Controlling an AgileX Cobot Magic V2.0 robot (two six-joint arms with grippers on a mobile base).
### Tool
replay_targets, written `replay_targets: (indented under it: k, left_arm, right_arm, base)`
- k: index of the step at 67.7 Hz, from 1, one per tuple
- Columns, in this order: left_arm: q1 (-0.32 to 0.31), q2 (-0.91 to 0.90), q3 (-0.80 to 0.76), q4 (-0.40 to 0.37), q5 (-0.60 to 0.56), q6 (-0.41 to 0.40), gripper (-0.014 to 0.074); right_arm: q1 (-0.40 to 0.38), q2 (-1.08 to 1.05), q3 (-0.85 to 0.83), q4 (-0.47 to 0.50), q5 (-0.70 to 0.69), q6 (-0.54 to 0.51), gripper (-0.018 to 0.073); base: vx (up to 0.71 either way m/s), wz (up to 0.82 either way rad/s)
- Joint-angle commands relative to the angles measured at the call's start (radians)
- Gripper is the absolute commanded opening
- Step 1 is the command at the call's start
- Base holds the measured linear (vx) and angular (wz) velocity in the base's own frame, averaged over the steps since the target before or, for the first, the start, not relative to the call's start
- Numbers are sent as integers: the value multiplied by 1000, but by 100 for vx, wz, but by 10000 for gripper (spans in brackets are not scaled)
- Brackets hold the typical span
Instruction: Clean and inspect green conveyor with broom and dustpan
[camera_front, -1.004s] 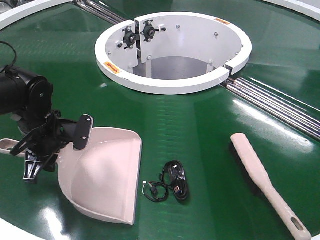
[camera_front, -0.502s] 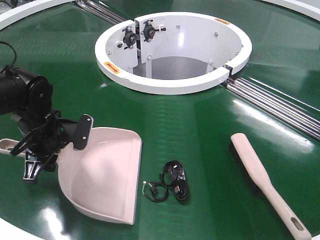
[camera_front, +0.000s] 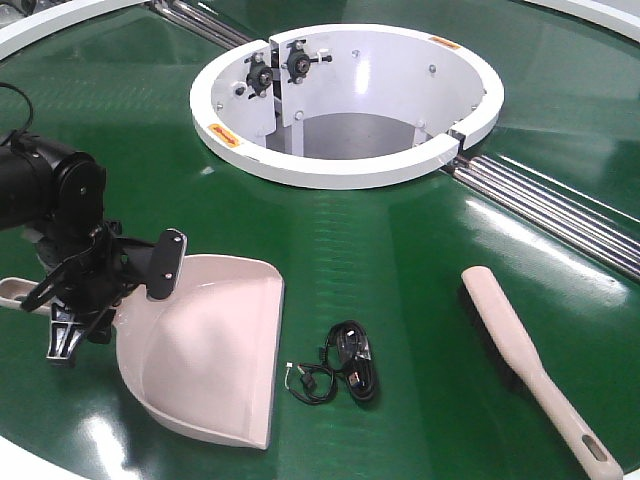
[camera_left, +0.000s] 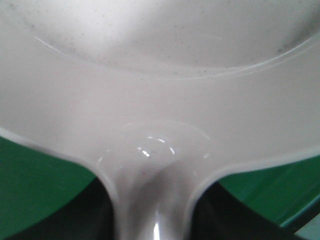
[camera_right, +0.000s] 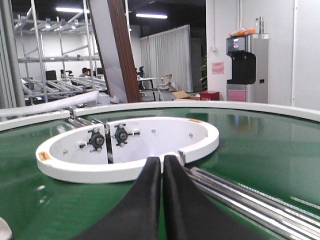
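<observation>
The green conveyor (camera_front: 400, 250) spreads glossy around its white central ring (camera_front: 330, 175), and by its near left edge lies the dustpan (camera_front: 215, 350), lip toward the right. The left gripper (camera_front: 113, 303) has its jaws to either side of the pan's handle neck, though I cannot tell if they touch it. The broom (camera_front: 520, 350) lies by the near right edge, a black cable (camera_front: 345, 370) between the two, and the right gripper (camera_right: 162, 160) is closed on nothing

The right gripper (camera_right: 162, 159) fills the lower centre, its two dark fingers (camera_right: 142, 200) pressed together. Beyond them, the white ring (camera_right: 75, 170) sits in the green conveyor (camera_right: 260, 145).
</observation>
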Motion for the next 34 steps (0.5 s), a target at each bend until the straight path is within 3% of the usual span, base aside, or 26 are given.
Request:
replay_targets:
  k: [1, 20, 34]
  left_arm:
    - [-4, -42, -27, -5, -24, -17, -8]
    - [-4, -42, -27, -5, -24, -17, -8]
    - [-4, -42, -27, -5, -24, -17, -8]
  right_arm:
    - [-4, 86, -125, 2, 26, 0, -10]
    - [-4, 380, -415, 4, 514, -3, -10]
    - [-4, 463, -445, 46, 612, 38, -10]
  base:
    - [0, 0]
    - [0, 0]
    - [0, 0]
